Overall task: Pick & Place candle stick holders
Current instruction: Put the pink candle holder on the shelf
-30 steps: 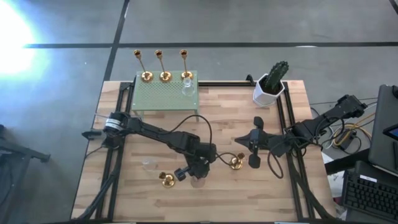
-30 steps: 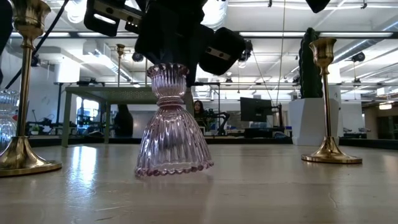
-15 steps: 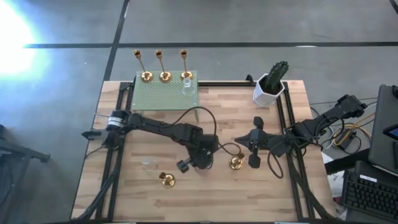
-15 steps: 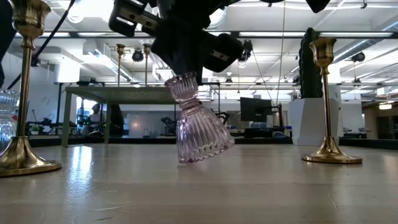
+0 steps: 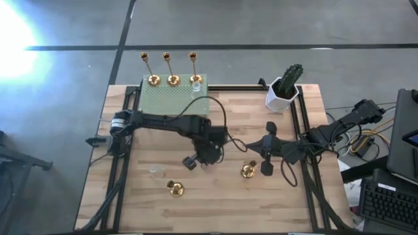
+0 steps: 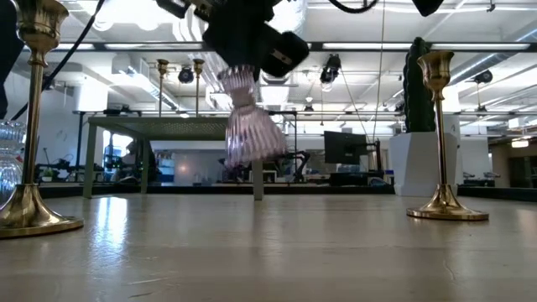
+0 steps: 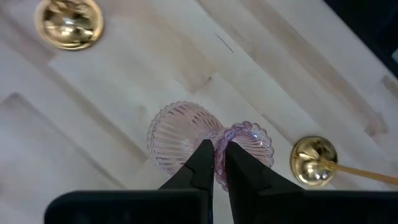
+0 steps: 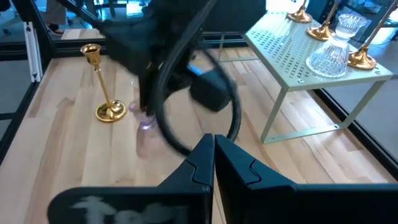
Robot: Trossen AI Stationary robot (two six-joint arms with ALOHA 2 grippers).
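Left end effector [image 7: 215, 163] clamped on pink glass holder [image 6: 249, 126], airborne, long axis near-upright, flared base down, right end effector [image 8: 213, 163] closed

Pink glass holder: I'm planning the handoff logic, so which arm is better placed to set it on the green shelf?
Left. Its claw already grips the pink glass holder in the air; the right claw is empty.

Apart from part of a brand name in pale letters on the right gripper, no text, label, brand, number or sign can be read in any of the views: nothing else legible stands on the bench, the arms, the holders, or the equipment in the room behind.
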